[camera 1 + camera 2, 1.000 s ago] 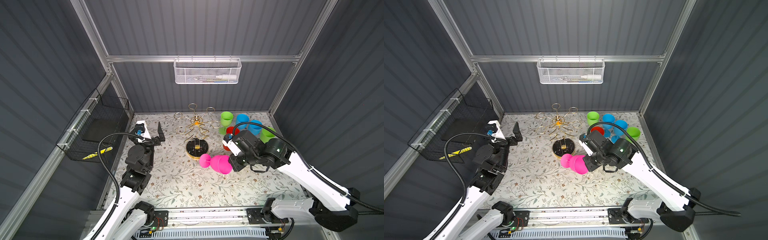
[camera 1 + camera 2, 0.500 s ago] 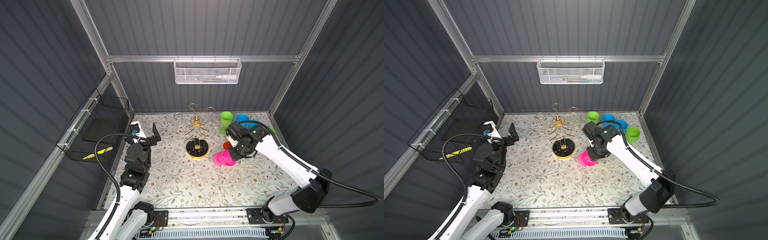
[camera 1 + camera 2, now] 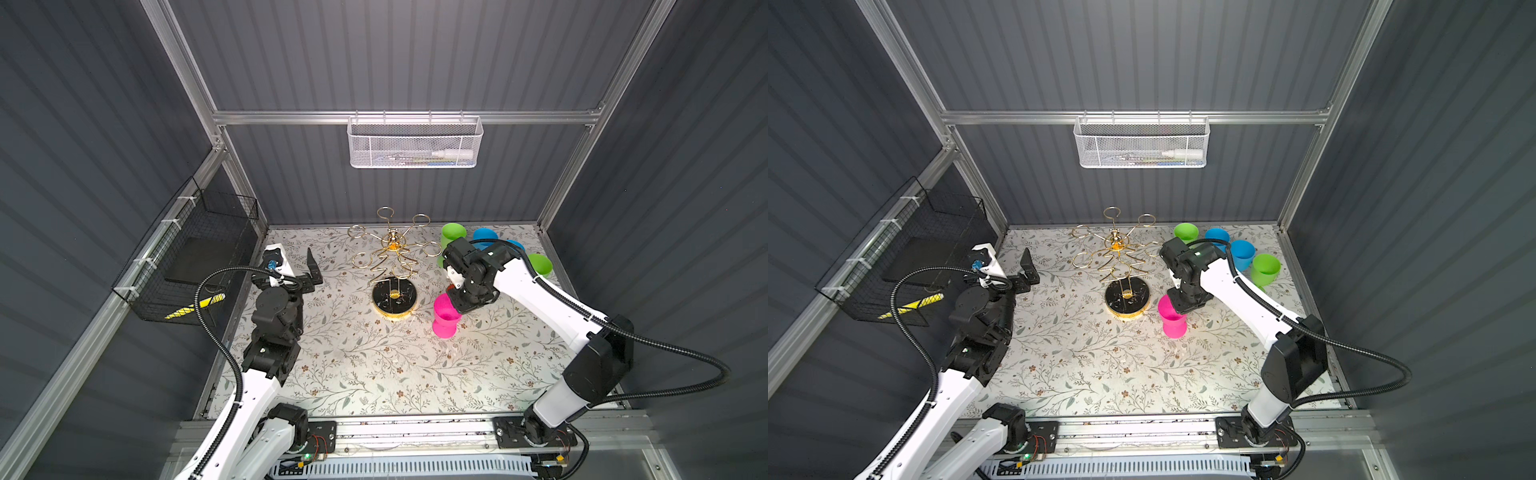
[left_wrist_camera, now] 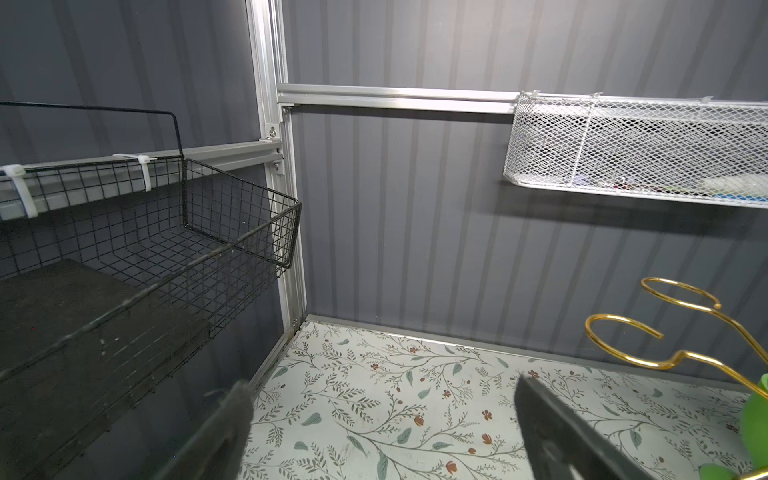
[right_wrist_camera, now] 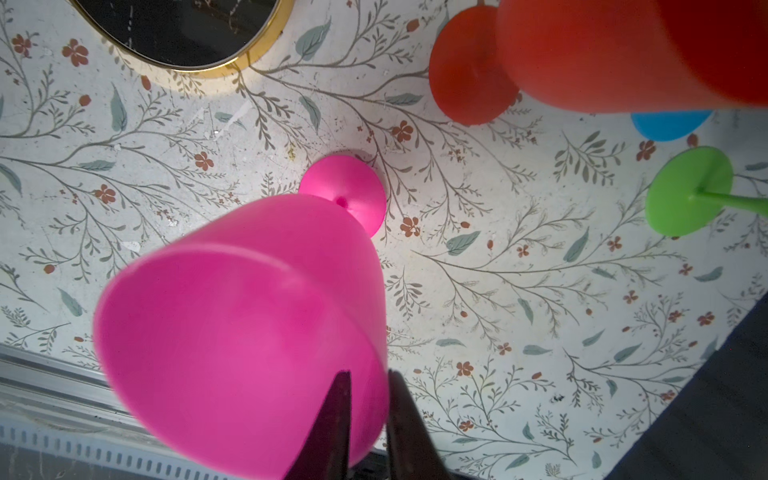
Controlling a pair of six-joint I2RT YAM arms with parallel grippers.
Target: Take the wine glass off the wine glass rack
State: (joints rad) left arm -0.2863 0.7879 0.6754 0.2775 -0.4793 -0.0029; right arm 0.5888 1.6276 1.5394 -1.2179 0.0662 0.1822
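Note:
The gold wire wine glass rack (image 3: 392,249) (image 3: 1116,249) stands at the back middle on its black round base (image 3: 394,297), with nothing on its looped arms. A pink wine glass (image 3: 445,316) (image 3: 1172,318) (image 5: 249,332) stands upright on the mat just right of that base. My right gripper (image 3: 456,304) (image 3: 1180,305) (image 5: 368,374) comes down on its rim, one finger inside the bowl and one outside, jaws slightly apart. My left gripper (image 3: 293,259) (image 3: 1005,262) (image 4: 382,386) hovers wide open and empty at the left, near the back wall.
Behind my right arm stand more glasses: green (image 3: 453,232), blue (image 3: 484,237), blue, green (image 3: 540,264), and a red one (image 5: 582,54) close to my wrist. A black wire basket (image 3: 195,253) hangs on the left wall, a white mesh basket (image 3: 415,143) on the back wall.
My right arm swung the tilted pink glass back and right, and it now stands upright beside the rack base. Its jaws have parted a little. The left gripper drifted slightly.

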